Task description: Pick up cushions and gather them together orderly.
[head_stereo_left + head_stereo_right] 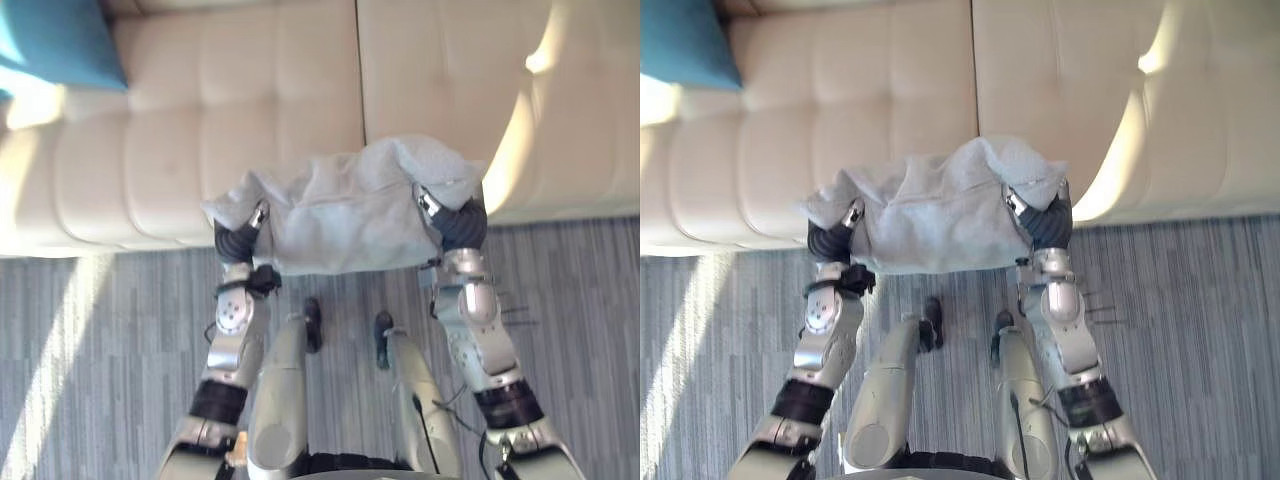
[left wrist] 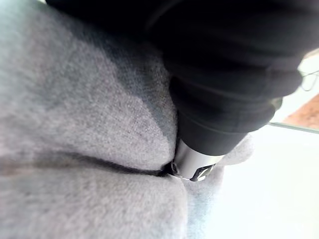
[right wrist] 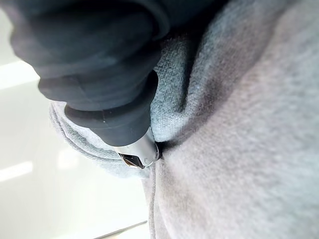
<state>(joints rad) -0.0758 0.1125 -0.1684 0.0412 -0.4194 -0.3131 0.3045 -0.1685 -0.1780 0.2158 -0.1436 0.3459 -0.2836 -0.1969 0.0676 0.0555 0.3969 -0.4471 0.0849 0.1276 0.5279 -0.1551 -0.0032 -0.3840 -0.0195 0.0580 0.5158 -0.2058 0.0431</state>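
Observation:
A soft grey cushion (image 1: 340, 215) hangs in the air in front of the sofa's front edge, carried between my two hands. My left hand (image 1: 238, 238) is pressed into its left end and my right hand (image 1: 458, 224) into its right end. The fabric bunches and folds over both. Up close, the left hand's dark cover (image 2: 224, 74) sinks into the grey cloth (image 2: 75, 124), and the right hand's cover (image 3: 99, 74) does the same (image 3: 249, 124). A teal cushion (image 1: 55, 40) lies on the sofa at the far left.
A cream tufted sofa (image 1: 200, 120) spans the whole width ahead, with bare seat between the teal cushion and the grey one. Grey striped carpet (image 1: 90, 350) lies in front of it.

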